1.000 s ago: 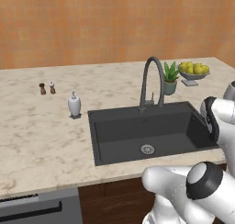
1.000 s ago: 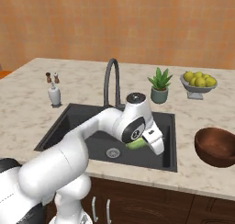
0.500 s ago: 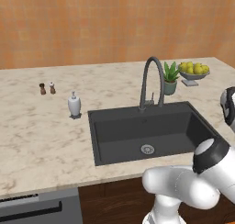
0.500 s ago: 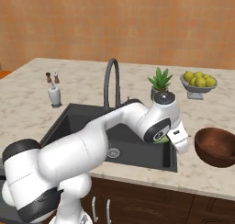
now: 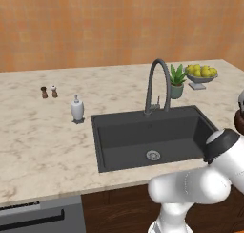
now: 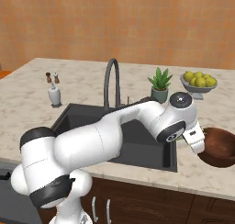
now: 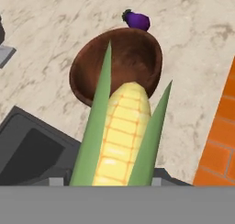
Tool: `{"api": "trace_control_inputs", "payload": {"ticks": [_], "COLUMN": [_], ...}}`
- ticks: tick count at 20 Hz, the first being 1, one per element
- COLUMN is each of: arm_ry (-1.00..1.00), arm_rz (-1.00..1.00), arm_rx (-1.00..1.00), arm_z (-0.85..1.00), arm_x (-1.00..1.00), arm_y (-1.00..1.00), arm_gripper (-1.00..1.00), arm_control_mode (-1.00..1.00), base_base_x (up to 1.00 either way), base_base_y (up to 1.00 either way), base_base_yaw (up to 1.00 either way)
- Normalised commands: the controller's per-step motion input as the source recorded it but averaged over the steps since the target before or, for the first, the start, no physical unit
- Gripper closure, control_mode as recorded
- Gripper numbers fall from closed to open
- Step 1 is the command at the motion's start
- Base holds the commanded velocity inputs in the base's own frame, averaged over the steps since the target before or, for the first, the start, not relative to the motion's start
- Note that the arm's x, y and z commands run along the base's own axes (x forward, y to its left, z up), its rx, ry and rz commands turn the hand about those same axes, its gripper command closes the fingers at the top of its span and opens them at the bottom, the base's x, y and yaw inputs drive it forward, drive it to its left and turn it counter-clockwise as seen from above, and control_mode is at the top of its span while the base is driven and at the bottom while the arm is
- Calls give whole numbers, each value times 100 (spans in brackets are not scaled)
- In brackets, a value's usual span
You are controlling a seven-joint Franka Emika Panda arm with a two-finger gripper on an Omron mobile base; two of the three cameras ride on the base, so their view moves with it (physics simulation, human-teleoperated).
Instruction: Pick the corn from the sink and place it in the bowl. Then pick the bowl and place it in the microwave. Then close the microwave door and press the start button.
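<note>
- the white arm has swung right since a second ago, from over the dark grey rectangular sink (image 5: pixel 152 136) to the round reddish-brown wooden bowl (image 7: pixel 117 62).
- the two-finger gripper (image 6: pixel 196 142) grasps the yellow corn cob with green husk (image 7: pixel 121 136) just above that empty bowl.
- a small purple eggplant (image 7: pixel 137 19) lies just beside the bowl's rim.
- the pale grey footed bowl (image 6: pixel 198 86) holds yellow fruit.

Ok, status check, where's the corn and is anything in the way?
Jaws shut on corn, carried above counter. Bowl just ahead, empty. Small purple eggplant beyond the bowl, not in the path.
</note>
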Motion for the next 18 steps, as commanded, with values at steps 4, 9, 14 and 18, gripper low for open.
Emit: {"api": "trace_control_inputs", "payload": {"ticks": [4,9,14,18], "arm_ry": [0,0,0,0], "arm_rz": [-4,-8,-8,-9], "arm_rx": [0,0,0,0], "arm_z": [1,3,3,1], "arm_x": [26,14,15,18], "arm_y": [-43,-48,-55,-58], "arm_gripper": [100,100,100,100], "arm_control_mode": [-100,-100,-100,-100], "base_base_x": [0,0,0,0], "base_base_y": [0,0,0,0], "base_base_yaw": [0,0,0,0]}}
